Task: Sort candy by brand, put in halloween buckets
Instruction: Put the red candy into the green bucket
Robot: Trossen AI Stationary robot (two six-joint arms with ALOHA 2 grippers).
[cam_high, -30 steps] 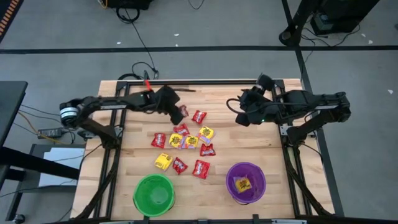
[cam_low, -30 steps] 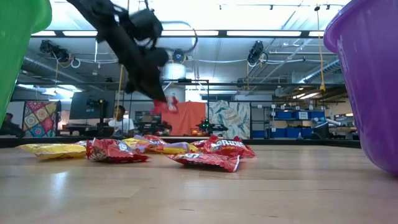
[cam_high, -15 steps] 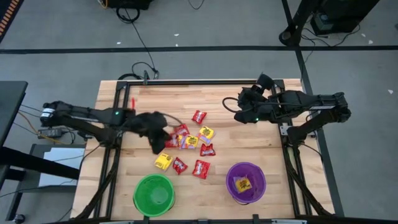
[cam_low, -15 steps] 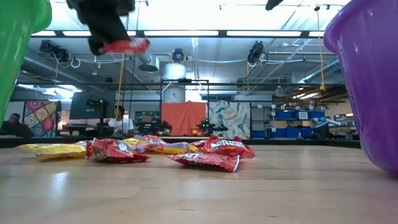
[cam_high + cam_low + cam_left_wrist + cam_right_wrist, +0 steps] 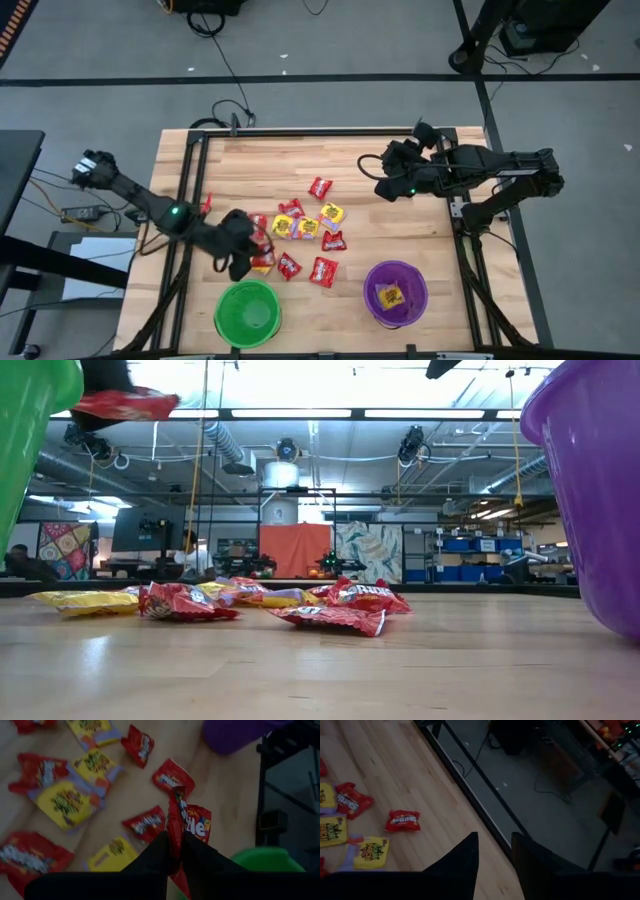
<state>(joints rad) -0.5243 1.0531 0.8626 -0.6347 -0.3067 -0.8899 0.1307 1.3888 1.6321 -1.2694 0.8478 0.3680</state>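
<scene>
The left arm is reaching diagonally across the table, its left gripper [image 5: 175, 851] pinching a red candy packet [image 5: 190, 822] in the air beside the green bucket [image 5: 247, 312]; the right gripper [image 5: 493, 851] is idling part-open near the far right edge

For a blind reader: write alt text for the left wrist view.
The left gripper is shut on a shiny red candy packet, held above the wooden table. Below lie scattered red and yellow candy packets, with the green plastic bucket's rim nearby.
</scene>
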